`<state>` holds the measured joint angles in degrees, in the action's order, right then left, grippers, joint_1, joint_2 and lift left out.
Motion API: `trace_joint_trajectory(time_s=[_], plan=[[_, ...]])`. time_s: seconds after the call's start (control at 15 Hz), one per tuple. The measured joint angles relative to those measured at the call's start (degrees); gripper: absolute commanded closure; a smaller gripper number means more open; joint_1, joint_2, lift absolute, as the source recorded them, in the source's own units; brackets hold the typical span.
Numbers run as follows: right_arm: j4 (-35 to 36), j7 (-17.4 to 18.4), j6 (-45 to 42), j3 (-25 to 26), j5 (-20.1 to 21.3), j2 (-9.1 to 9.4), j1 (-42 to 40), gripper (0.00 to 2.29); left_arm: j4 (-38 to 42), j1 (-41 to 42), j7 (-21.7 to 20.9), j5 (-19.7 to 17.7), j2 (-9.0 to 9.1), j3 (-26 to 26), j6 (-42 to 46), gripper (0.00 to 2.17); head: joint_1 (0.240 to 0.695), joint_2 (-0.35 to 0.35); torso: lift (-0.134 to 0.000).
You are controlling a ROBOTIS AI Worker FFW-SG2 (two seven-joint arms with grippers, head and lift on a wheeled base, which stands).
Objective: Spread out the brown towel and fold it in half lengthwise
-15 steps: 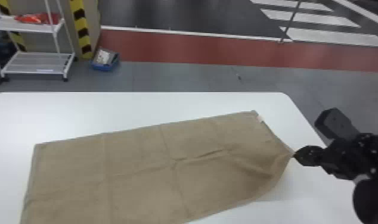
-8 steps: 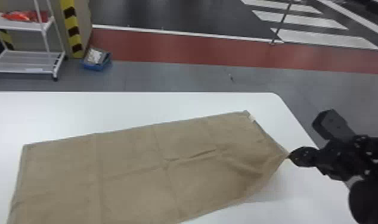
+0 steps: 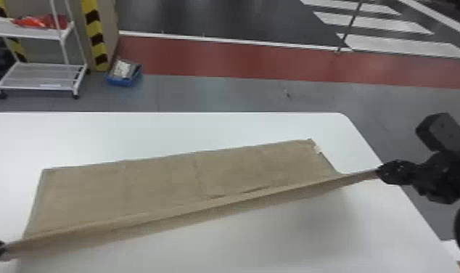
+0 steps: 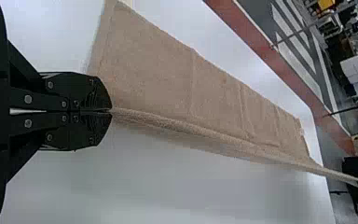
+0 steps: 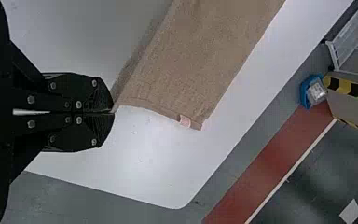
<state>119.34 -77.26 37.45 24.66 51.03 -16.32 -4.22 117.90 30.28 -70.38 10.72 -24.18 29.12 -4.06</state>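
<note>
Brown rectangular cloth towel (image 3: 160,188) is lying on the white tabletop (image 3: 211,134), far part flat, near edge stretching up betw. black two-fingered L gripper (image 4: 111,111) & black two-fingered R gripper (image 5: 114,112). Both are pinching its near corners, jaws pressed tight. It's prob. handling light, soft, floppy; corner holds are best preventing mid-edge sag.

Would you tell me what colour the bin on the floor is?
The bin is blue, clearest in the head view.
</note>
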Motion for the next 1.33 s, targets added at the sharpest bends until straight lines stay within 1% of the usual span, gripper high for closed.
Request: trace_joint_trajectory(time_s=[0.13,0.33,0.47,0.8,0.93,1.13,1.33], plan=[[-2.59,0.22,1.52,-0.81,1.03,-0.04,2.24,1.6,-2.67,-5.45,-0.47,0.81,-0.74,-1.52,-3.05,1.84,0.695,-0.152,-0.125],[-8.35,0.65,2.28,-2.64,3.5,-0.2,6.61,1.6,-9.99,-15.19,-1.06,2.93,-3.37,-8.03,-6.62,1.84,0.695,-0.154,-0.125],[-11.11,1.46,2.49,-4.16,4.53,-0.06,9.2,1.6,-15.48,-20.81,-0.44,3.39,-4.9,-11.99,-6.88,1.84,0.695,-0.146,-0.125],[-16.77,4.07,3.21,-6.48,6.41,1.26,15.31,1.6,-26.18,-30.03,2.14,3.21,-7.28,-18.4,-5.51,1.84,0.695,-0.124,-0.125],[-19.27,4.33,3.18,-7.83,7.32,1.88,17.45,1.6,-29.16,-32.54,2.98,3.18,-7.73,-20.36,-4.81,1.85,0.695,-0.111,-0.125],[-23.97,4.67,3.0,-9.31,8.26,2.43,21.05,1.6,-32.47,-35.65,3.23,3.3,-7.85,-22.32,-4.12,1.84,0.695,-0.1,-0.125],[-26.22,4.66,2.74,-9.79,8.33,2.59,23.57,1.6,-34.05,-37.25,3.33,3.37,-8.15,-22.69,-3.99,1.84,0.695,-0.091,-0.125]])
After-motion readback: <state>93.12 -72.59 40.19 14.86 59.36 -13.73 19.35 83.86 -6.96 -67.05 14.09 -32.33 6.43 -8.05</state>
